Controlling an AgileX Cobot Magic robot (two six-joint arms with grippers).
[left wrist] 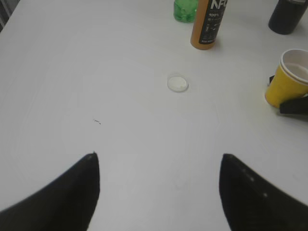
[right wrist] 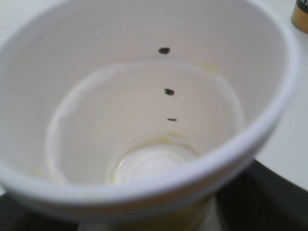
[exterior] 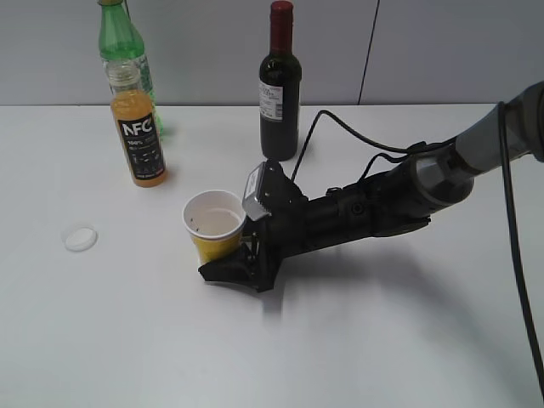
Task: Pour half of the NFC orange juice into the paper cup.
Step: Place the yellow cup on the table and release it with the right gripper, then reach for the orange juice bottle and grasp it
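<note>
White table [exterior: 382, 340], grey wall panels [exterior: 442, 51] behind

White table [exterior: 408, 340] against a grey panelled wall [exterior: 442, 42].

On the white table [exterior: 382, 340], the right gripper [exterior: 240, 265] reaches in low from the right and opens around the base of the yellow paper cup [exterior: 214, 223], which stands upright with its white inside facing up. The uncapped NFC orange juice [exterior: 140, 132] stands well apart at the back left, just in front of a taller green bottle [exterior: 121, 47], and a dark wine bottle [exterior: 280, 85] stands behind the cup. A small white cap [exterior: 80, 237] lies flat to the cup's left.
</note>
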